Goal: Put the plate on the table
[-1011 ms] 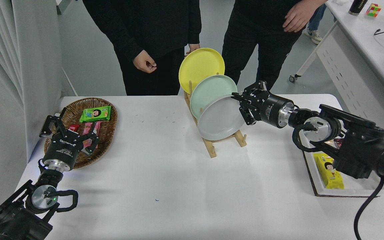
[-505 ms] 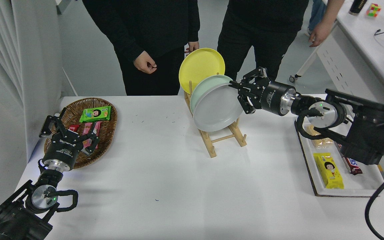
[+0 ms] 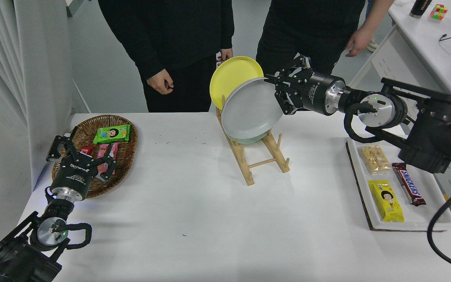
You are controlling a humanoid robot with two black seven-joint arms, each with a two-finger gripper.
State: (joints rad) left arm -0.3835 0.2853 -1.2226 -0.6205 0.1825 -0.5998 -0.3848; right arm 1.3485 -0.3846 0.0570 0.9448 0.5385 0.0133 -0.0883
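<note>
The light grey plate [image 3: 249, 109] hangs upright, lifted clear above the wooden plate rack [image 3: 258, 156]. My right gripper [image 3: 277, 91] is shut on the plate's upper right rim and holds it in the air over the white table [image 3: 210, 203]. The grey plate hides most of the mint-green plate [image 3: 247, 139], which still stands in the rack; only its lower edge shows. The yellow plate [image 3: 229, 76] stands in the rack behind them. My left gripper [image 3: 80, 150] is parked at the lower left, open, over the basket.
A wicker basket [image 3: 125, 156] with snack packets sits at the left. A white tray [image 3: 405, 225] with snacks lies at the right. Two people in black stand at the far side; one hand [image 3: 225, 55] is near the yellow plate. A white desk [image 3: 425, 51] stands at the far right.
My right gripper has raised the grey plate up and slightly left, out of the rack's front slot. The right arm rose, uncovering the snack tray. The left arm has not moved.
</note>
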